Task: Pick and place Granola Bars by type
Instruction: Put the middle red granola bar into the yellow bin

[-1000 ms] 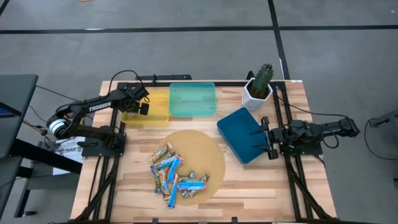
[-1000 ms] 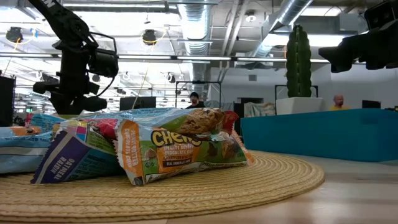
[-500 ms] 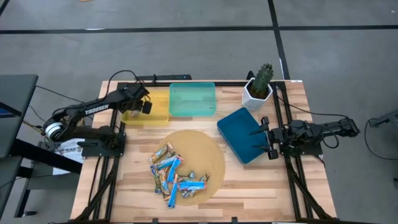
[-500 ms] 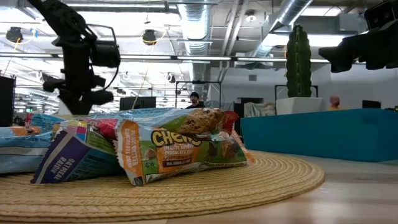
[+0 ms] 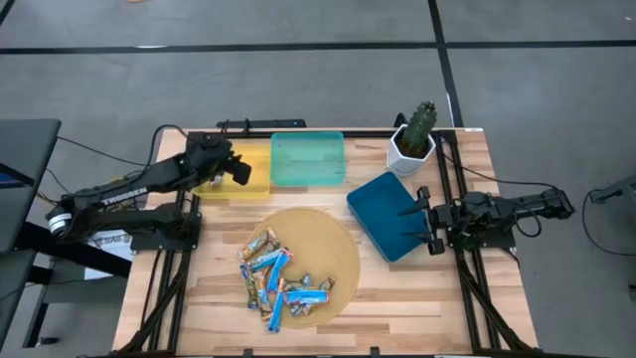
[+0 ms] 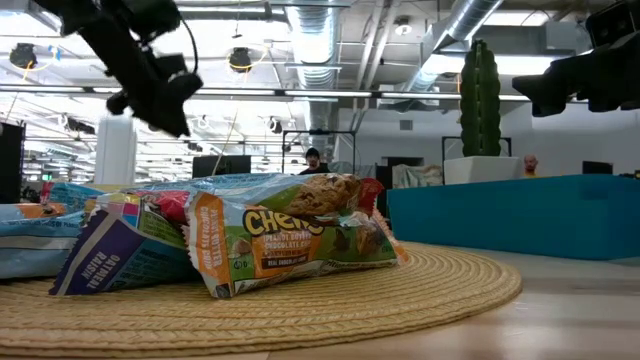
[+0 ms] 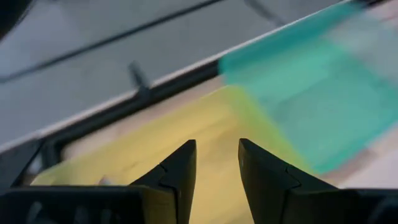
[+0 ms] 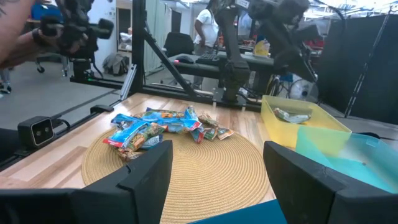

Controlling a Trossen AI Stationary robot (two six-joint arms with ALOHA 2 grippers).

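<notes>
Wood table (image 5: 209, 298), L gripper (image 5: 238, 171) raised over yellow tray (image 5: 253, 186), fingers apart, R gripper (image 5: 419, 219) spread wide, empty, by dark blue tray (image 5: 383, 204)

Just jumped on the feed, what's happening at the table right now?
The left gripper is over the yellow tray, open and empty; one silver bar lies in that tray. The right gripper waits open at the dark blue tray. The other granola bars are piled on the round woven mat. The teal tray looks empty.
</notes>
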